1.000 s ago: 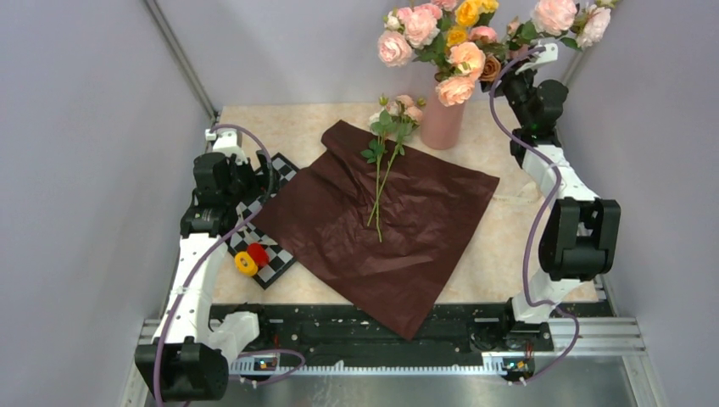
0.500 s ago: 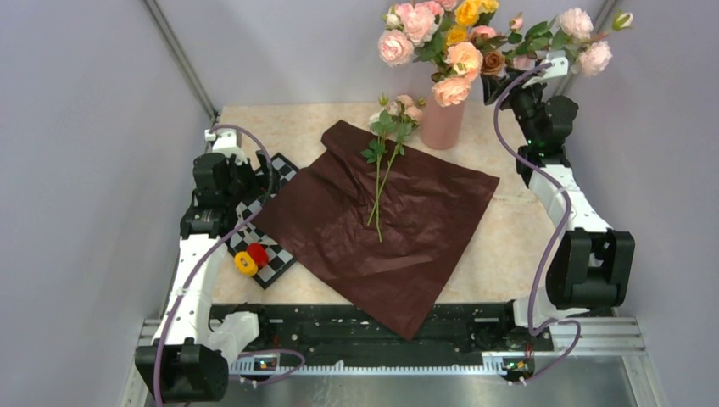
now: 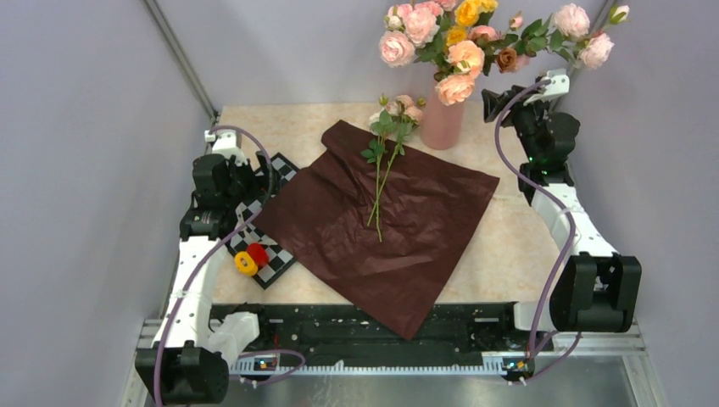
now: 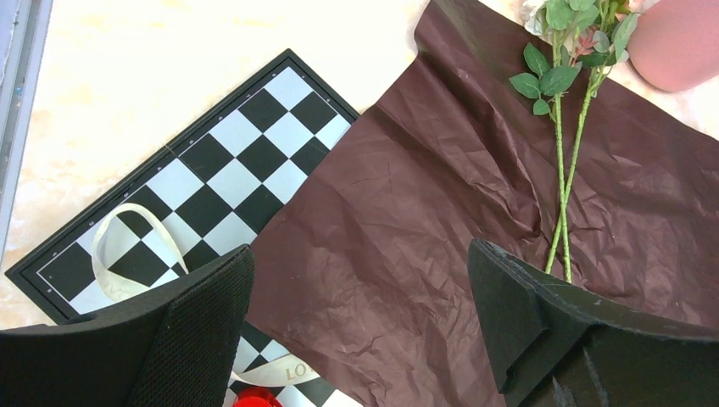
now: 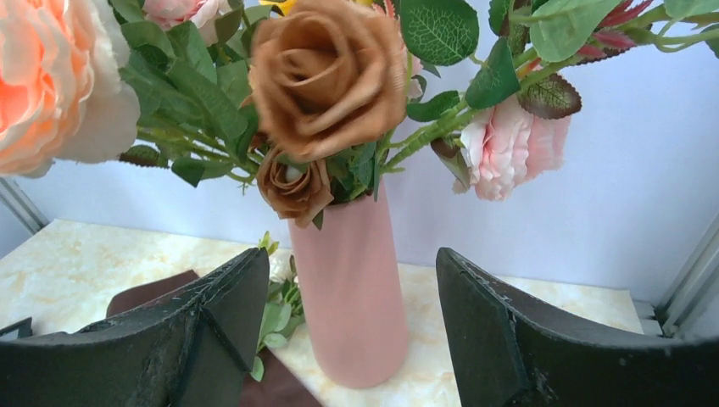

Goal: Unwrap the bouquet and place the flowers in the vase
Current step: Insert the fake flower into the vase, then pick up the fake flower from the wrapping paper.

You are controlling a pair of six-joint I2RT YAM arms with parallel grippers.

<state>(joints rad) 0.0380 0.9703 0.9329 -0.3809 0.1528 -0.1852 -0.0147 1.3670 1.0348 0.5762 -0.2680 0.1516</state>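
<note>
The dark red paper (image 3: 381, 229) lies opened out flat and crinkled across the middle of the table (image 3: 288, 127), its near corner hanging over the near edge. On its far half lie the flowers (image 3: 383, 165): two long thin green stems side by side, leafy near the top, their small pale pink and peach blooms at the far end, just left of the vase (image 3: 443, 125). The vase, slim, matte and salmon pink, stands upright at the far side of the table, just beyond the paper's far edge. It holds larger pink, yellow and brown roses (image 3: 424, 25), and a leaning spray (image 3: 576, 25) of small pale pink blooms reaches out to the right from its mouth. The right gripper (image 5: 348, 263) hangs just right of the vase below that spray, its jaws apart with nothing between them. The left gripper (image 4: 360, 254) sits at the left over the chessboard (image 4: 212, 186) and the paper's left edge, jaws spread wide and empty. A cream ribbon (image 4: 127, 246) lies looped on the chessboard.
</note>
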